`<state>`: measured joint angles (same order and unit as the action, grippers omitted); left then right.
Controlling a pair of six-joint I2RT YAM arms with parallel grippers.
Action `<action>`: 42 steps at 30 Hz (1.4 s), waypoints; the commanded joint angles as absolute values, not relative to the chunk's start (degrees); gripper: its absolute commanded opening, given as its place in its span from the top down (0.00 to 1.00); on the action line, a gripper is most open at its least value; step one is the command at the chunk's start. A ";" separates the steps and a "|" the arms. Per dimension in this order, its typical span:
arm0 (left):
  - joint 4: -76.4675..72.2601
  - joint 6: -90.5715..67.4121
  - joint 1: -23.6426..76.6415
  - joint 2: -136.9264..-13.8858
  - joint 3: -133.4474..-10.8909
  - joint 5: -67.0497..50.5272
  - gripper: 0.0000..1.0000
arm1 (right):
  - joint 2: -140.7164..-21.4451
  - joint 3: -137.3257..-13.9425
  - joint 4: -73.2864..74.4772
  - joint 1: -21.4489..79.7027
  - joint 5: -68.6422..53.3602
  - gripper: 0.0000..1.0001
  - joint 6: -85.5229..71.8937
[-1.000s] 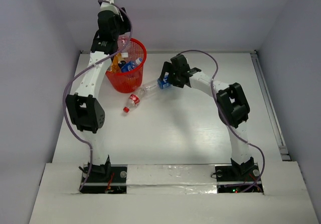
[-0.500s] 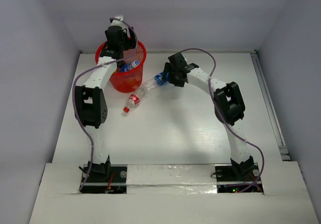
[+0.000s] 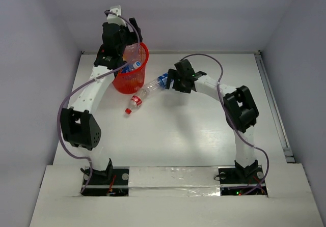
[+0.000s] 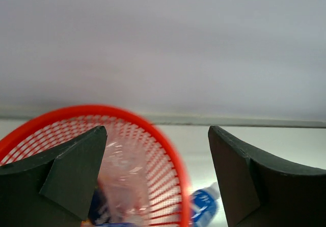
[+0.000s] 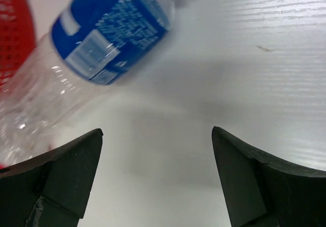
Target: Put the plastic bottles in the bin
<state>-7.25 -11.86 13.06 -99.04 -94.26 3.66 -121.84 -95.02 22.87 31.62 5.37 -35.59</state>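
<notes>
The bin point(image 3: 127, 83) is stood at the far left of the surface point(image 3: 178, 135), and several of the plastic bottles point(image 3: 133, 65) are already seen inside it. Two are left outside. A blue-labelled clear bottle point(image 3: 154, 86) is laid just beside the bin's wall. A red-capped bottle point(image 3: 134, 103) is laid nearly in line with it, nearer the arms; whether the two touch cannot be told. The left hand point(image 4: 155, 133) is held wide and empty above the bin. The right hand point(image 5: 155, 135) is likewise spread wide with nothing held, the blue label lying just ahead of it.

The step judged to be in hand is the pick of the blue-labelled clear bottle. It would best be straddled across its width at the labelled part, where less give is expected than in the thin clear body. A round bottle may be rolled away if one side is touched first. The bin's edge must be cleared on the carry, and the left arm point(image 3: 89, 92) should be kept out of the way.

The surface is white with a faint grain, and it is closed in by plain pale grey walls point(image 3: 204, 13).
</notes>
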 commanded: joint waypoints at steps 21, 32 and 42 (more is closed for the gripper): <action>10.01 -0.97 35.95 -120.22 -107.22 8.09 0.14 | -59.78 -37.99 -11.08 32.17 3.69 0.76 -34.89; 14.32 1.23 35.95 -134.11 -111.53 9.05 0.03 | -51.51 -29.88 -11.51 32.17 -1.58 0.51 -36.04; 6.95 -1.76 35.95 -125.43 -106.35 5.54 0.66 | -48.61 -31.02 -9.23 32.17 -1.93 0.51 -34.89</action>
<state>10.57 -0.51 35.90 -132.99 -106.72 6.96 -50.26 -29.80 -8.03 31.94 -1.17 -35.77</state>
